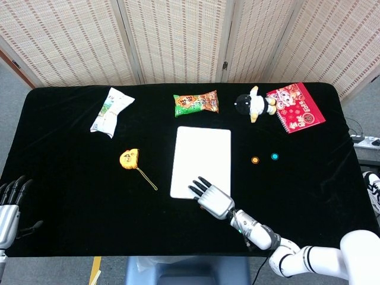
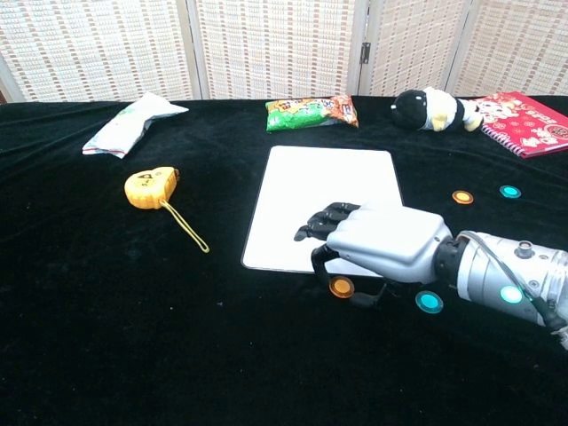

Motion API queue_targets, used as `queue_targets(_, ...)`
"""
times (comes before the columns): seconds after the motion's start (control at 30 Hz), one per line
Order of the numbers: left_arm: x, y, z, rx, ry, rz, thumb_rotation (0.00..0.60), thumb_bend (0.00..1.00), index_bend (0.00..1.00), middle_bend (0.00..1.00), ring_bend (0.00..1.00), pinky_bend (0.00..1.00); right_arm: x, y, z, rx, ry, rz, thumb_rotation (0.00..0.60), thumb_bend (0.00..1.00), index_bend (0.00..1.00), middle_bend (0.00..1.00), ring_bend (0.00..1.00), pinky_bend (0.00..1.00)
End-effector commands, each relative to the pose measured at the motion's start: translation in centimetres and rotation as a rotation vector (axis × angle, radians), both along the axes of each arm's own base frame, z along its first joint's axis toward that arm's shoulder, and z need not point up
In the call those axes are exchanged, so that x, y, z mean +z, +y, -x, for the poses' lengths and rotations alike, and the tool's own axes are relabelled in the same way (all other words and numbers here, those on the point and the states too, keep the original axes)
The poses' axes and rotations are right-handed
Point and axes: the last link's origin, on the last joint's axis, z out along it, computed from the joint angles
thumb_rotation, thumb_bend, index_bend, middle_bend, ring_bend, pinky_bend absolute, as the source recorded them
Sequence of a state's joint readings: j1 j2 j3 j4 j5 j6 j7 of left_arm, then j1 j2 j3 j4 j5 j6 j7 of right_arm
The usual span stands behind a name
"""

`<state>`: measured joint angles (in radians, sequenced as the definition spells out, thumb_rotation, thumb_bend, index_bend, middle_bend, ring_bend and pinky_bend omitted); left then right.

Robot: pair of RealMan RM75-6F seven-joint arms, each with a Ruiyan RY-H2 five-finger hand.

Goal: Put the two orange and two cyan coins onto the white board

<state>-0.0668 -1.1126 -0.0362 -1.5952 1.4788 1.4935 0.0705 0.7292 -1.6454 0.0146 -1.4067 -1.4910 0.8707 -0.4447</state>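
The white board (image 2: 328, 195) (image 1: 202, 157) lies mid-table. My right hand (image 2: 382, 244) (image 1: 211, 198) rests palm down over its near edge, fingers spread and reaching onto the board. One orange coin (image 2: 341, 286) lies on the black cloth just off that edge, under the hand between a finger and the thumb, with no clear grip on it. A cyan coin (image 2: 429, 301) lies beside the wrist. The other orange coin (image 2: 462, 196) (image 1: 255, 160) and cyan coin (image 2: 509, 191) (image 1: 274, 157) sit right of the board. My left hand (image 1: 9, 205) hovers at the near left edge, fingers apart and empty.
A yellow tape measure (image 2: 146, 187) with a strap lies left of the board. Along the far side are a white packet (image 2: 133, 122), a green snack bag (image 2: 312, 112), a plush toy (image 2: 435, 109) and a red notebook (image 2: 525, 122).
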Motion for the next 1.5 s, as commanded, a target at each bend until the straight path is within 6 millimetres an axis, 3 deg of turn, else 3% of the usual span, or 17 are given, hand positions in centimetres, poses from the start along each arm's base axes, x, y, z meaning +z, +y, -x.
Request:
queue_targets(0.03, 0.0, 0.0, 0.0, 0.002, 0.0, -0.001, 0.6, 0.07, 0.0, 0.0, 0.06, 0.0, 0.3, 0.2, -0.3, 0.009, -0.018, 0.003, 0.6, 0.3, 0.56, 0.07, 0.0, 0.0)
queue_targets(0.23, 0.1, 0.0, -0.1, -0.001, 0.001, -0.002, 0.6, 0.07, 0.0, 0.0, 0.06, 0.0, 1.7, -0.4, -1.4, 0.025, -0.064, 0.04, 0.6, 0.3, 0.56, 0.07, 0.0, 0.0)
queue_targets(0.47, 0.1, 0.1, -0.3, -0.008, 0.002, 0.003, 0.6, 0.07, 0.0, 0.0, 0.06, 0.0, 2.7, -3.8, -2.0, -0.029, -0.065, 0.09, 0.6, 0.3, 0.56, 0.07, 0.0, 0.0)
queue_targets(0.67, 0.1, 0.1, -0.5, -0.012, 0.003, 0.003, 0.6, 0.07, 0.0, 0.0, 0.06, 0.0, 2.0, -6.2, -3.3, -0.053, -0.061, 0.105, 0.6, 0.3, 0.56, 0.08, 0.0, 0.0)
queue_targets(0.93, 0.1, 0.0, -0.3, -0.002, 0.006, 0.003, 0.6, 0.07, 0.0, 0.0, 0.06, 0.0, -0.3, -7.2, -5.3, -0.035, -0.038, 0.089, 0.6, 0.3, 0.55, 0.07, 0.0, 0.0)
queue_targets(1.03, 0.1, -0.1, -0.2, 0.004, 0.005, 0.003, 0.6, 0.07, 0.0, 0.0, 0.06, 0.0, -0.7, -7.3, -5.5, -0.025, -0.019, 0.093, 0.6, 0.3, 0.43, 0.05, 0.0, 0.0)
queue_targets(1.17, 0.1, -0.2, 0.0, 0.01, 0.002, 0.0, 0.6, 0.07, 0.0, 0.0, 0.06, 0.0, -0.3, -7.6, -5.3, -0.034, -0.014, 0.113, 0.6, 0.3, 0.18, 0.04, 0.0, 0.0)
queue_targets(1.23, 0.0, -0.2, 0.1, 0.01, 0.002, 0.002, 0.6, 0.07, 0.0, 0.0, 0.06, 0.0, 0.4, -7.9, -4.9, -0.052, -0.02, 0.13, 0.6, 0.3, 0.11, 0.04, 0.0, 0.0)
queue_targets(1.37, -0.1, -0.1, 0.0, 0.001, -0.001, 0.006, 0.6, 0.07, 0.0, 0.0, 0.06, 0.0, 2.1, -8.5, -3.5, -0.098, -0.037, 0.177, 0.6, 0.3, 0.1, 0.04, 0.0, 0.0)
queue_targets(1.5, -0.1, 0.1, -0.2, -0.01, -0.003, 0.005, 0.6, 0.07, 0.0, 0.0, 0.06, 0.0, 4.4, -9.1, -1.2, -0.159, -0.038, 0.234, 0.6, 0.3, 0.18, 0.04, 0.0, 0.0)
